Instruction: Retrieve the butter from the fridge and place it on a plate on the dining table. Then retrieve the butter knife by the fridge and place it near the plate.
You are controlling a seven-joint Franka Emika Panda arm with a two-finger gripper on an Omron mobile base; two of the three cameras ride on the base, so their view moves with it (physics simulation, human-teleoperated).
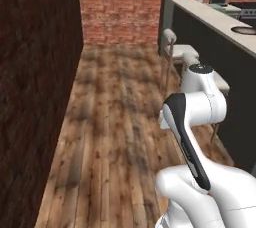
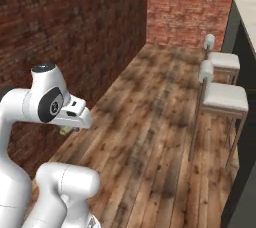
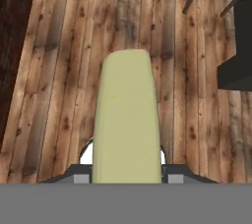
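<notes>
Butter (image 3: 127, 120), nearest the hand camera, stands as a pale yellow-green block between the fingertips (image 3: 81, 179) of the gripper (image 3: 126, 178), which we see pinching it at its base, one pad on each long side. We judge the block light but soft and greasy: a firm squeeze would dent it, a loose one would let it slide, so the broad flat sides low on the block, where the pads already sit, look the best hold. Relative to the dining table (image 1: 210, 17), whose beige top runs along the right of the left base view, the butter hangs well apart, out over the wood floor (image 1: 120, 122) on the side of the white stools (image 2: 222, 97). The plate (image 1: 245, 30) shows as a dark rim at that top's near right edge. We see the arm (image 1: 200, 112) folded close over its base, elbow raised, wrist turned down so the hand looks at the floor; in the right base view a sliver of butter peeks beneath the hand. A brick wall (image 2: 75, 32) stands across the floor from the table.
</notes>
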